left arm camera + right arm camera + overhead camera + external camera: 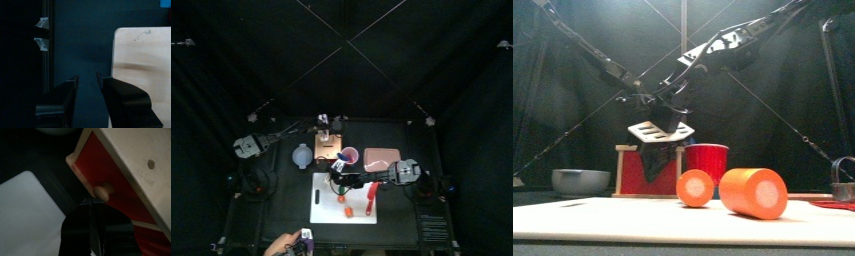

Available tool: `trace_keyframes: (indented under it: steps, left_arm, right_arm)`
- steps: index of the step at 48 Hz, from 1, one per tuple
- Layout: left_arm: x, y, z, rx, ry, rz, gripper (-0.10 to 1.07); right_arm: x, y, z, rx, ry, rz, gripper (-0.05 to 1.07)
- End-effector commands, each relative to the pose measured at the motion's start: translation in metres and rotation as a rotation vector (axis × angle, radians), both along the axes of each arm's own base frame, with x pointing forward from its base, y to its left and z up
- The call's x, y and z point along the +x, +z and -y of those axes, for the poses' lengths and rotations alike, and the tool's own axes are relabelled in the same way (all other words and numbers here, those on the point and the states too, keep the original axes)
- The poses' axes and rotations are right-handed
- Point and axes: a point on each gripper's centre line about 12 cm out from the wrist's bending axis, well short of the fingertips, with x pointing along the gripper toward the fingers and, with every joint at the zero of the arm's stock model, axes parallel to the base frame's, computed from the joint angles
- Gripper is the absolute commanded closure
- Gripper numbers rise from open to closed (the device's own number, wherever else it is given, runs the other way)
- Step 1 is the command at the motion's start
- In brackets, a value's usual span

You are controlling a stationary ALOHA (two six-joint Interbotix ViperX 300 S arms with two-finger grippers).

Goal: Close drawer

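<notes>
Right wrist view: I see my right gripper [93, 203] clenched, jaws nearly together, its tips just at the small wooden knob [103, 190] on the drawer's [107, 173] red front; contact I cannot confirm. The drawer sits in the tan cabinet [647, 168] beside the red cup [708, 160], behind two orange rolls [752, 192]. My left gripper [87, 82] hangs released beside a pale wooden panel [141, 60].

Black curtains [251, 60] on every side, small black table [432, 225] in the middle, crossed thin cords [345, 42] overhead
</notes>
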Motion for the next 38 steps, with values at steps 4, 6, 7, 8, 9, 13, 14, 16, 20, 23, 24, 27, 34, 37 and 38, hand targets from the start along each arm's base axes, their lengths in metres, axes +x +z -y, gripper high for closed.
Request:
trace_keyframes:
  steps: [4, 6, 7, 8, 9, 13, 14, 16, 20, 23, 24, 27, 34, 37, 38]
  left_arm:
    - [0.003, 0.012, -0.001, 0.021, 0.004, 0.034, 0.22]
    - [0.003, 0.015, -0.003, 0.026, 0.007, 0.044, 0.22]
    - [0.003, 0.016, -0.003, 0.03, 0.008, 0.05, 0.22]
    - [0.004, 0.017, -0.003, 0.033, 0.008, 0.054, 0.22]
    - [0.004, 0.018, -0.003, 0.037, 0.007, 0.06, 0.22]
    - [0.005, 0.027, -0.004, 0.057, 0.011, 0.091, 0.22]
    - [0.005, 0.029, -0.004, 0.063, 0.011, 0.099, 0.22]
    - [0.005, 0.034, -0.004, 0.072, 0.012, 0.113, 0.22]
    - [0.004, 0.045, -0.004, 0.089, 0.016, 0.141, 0.22]
    - [0.003, 0.055, -0.003, 0.098, 0.023, 0.164, 0.22]
    - [0.002, 0.058, -0.002, 0.098, 0.027, 0.17, 0.22]
    - [0.001, 0.067, 0.001, 0.098, 0.042, 0.194, 0.22]
    - [-0.002, 0.084, 0.011, 0.083, 0.081, 0.248, 0.22]
    - [0.0, 0.088, 0.022, 0.074, 0.078, 0.267, 0.22]
    - [0.002, 0.09, 0.027, 0.07, 0.076, 0.276, 0.22]
  right_arm:
    - [0.006, 0.045, -0.015, 0.068, 0.011, 0.125, 0.95]
    - [0.008, 0.049, -0.025, 0.099, 0.024, 0.146, 0.95]
    - [0.009, 0.051, -0.031, 0.117, 0.031, 0.157, 0.95]
    - [0.01, 0.053, -0.036, 0.133, 0.038, 0.166, 0.95]
    - [0.01, 0.055, -0.04, 0.148, 0.043, 0.176, 0.95]
    - [0.007, 0.063, -0.062, 0.204, 0.071, 0.199, 0.95]
    - [0.006, 0.065, -0.067, 0.214, 0.076, 0.204, 0.95]
    - [0.003, 0.069, -0.074, 0.226, 0.086, 0.21, 0.95]
    - [-0.006, 0.079, -0.08, 0.237, 0.097, 0.221, 0.95]
    - [-0.015, 0.086, -0.083, 0.24, 0.105, 0.224, 0.95]
    - [-0.02, 0.087, -0.083, 0.241, 0.106, 0.221, 0.95]
    - [-0.032, 0.092, -0.084, 0.245, 0.109, 0.221, 0.95]
    - [-0.064, 0.105, -0.084, 0.259, 0.141, 0.241, 0.95]
    - [-0.076, 0.11, -0.085, 0.266, 0.166, 0.259, 0.95]
    - [-0.08, 0.112, -0.085, 0.268, 0.174, 0.266, 0.95]
